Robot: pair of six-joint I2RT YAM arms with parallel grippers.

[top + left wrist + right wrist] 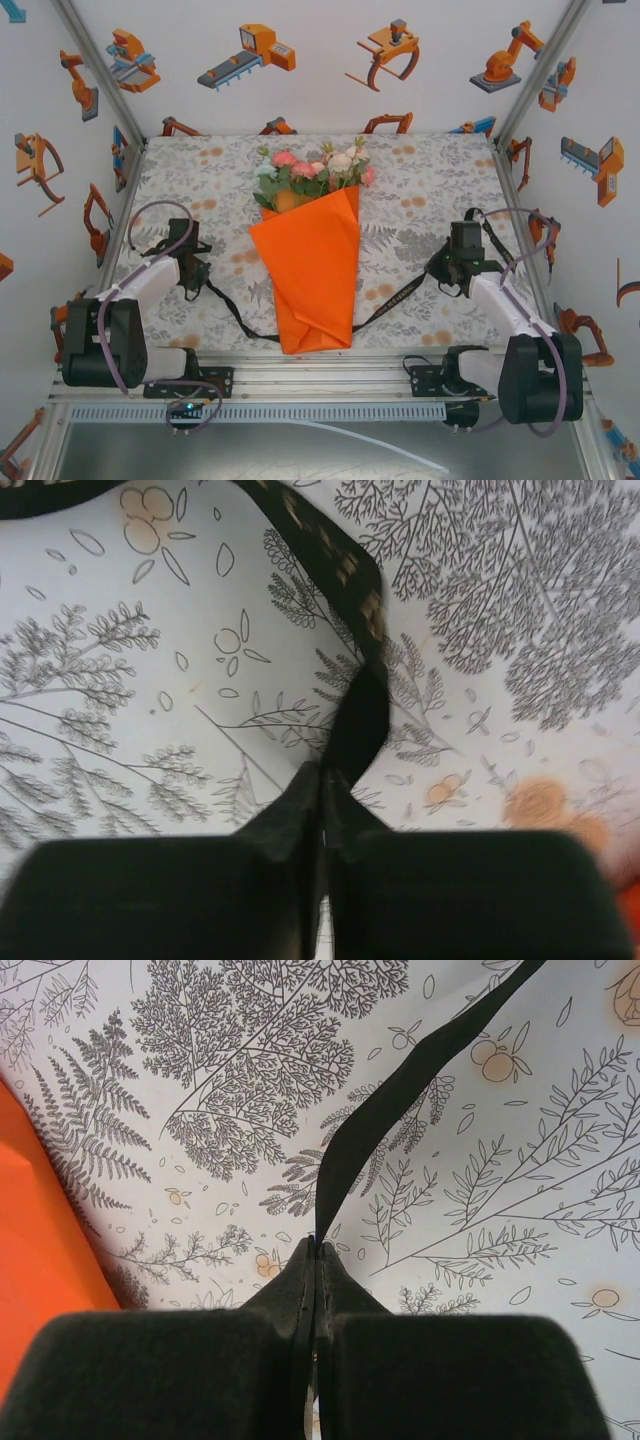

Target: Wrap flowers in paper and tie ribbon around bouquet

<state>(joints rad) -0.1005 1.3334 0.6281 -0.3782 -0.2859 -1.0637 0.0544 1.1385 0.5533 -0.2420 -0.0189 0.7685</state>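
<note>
The bouquet lies in the middle of the table: the orange paper (305, 270) is folded into a cone, with the pink, white and green flowers (315, 172) sticking out of its far end. The black ribbon (236, 316) passes under the cone's lower part and comes out on both sides. On the left, my left gripper (193, 272) is shut on one end of the ribbon (352, 590), pinched at the tips (322, 775). On the right, my right gripper (445, 268) is shut on the other end (400, 1100), held between the tips (317, 1245). The paper's edge (40, 1230) lies left of that gripper.
A floral tablecloth (430, 190) covers the table. White walls with orange robot stickers (255, 55) close in the back and both sides. A metal rail (320, 375) with the arm bases runs along the near edge. Purple cables (165, 215) loop off both arms.
</note>
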